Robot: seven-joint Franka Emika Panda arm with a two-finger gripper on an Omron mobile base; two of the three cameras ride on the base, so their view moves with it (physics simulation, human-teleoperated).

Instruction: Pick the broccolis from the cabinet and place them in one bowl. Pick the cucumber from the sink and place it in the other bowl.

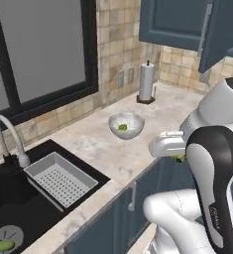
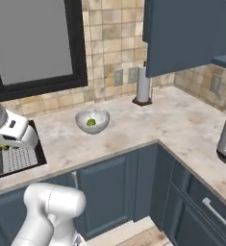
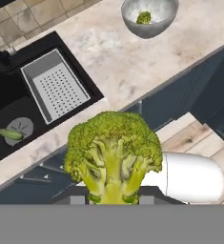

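- We see the gripper (image 3: 114,199) pinching a broccoli floret (image 3: 114,155) near the counter's front edge.
- Cucumber (image 3: 10,135) lies in the sink (image 3: 8,97), left.
- Farther back, the pale bowl (image 1: 126,124) on the counter (image 1: 93,144) holds the second floret (image 1: 122,127).
- Cabinet (image 1: 182,22) door open, far right.

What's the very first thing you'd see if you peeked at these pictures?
A big bumpy broccoli right up close in the hand view, pinched in the gripper above the counter's front edge. Behind it, a pale bowl on the counter already has another little broccoli floret inside. Down in the black sink, a cucumber lies near the drain.
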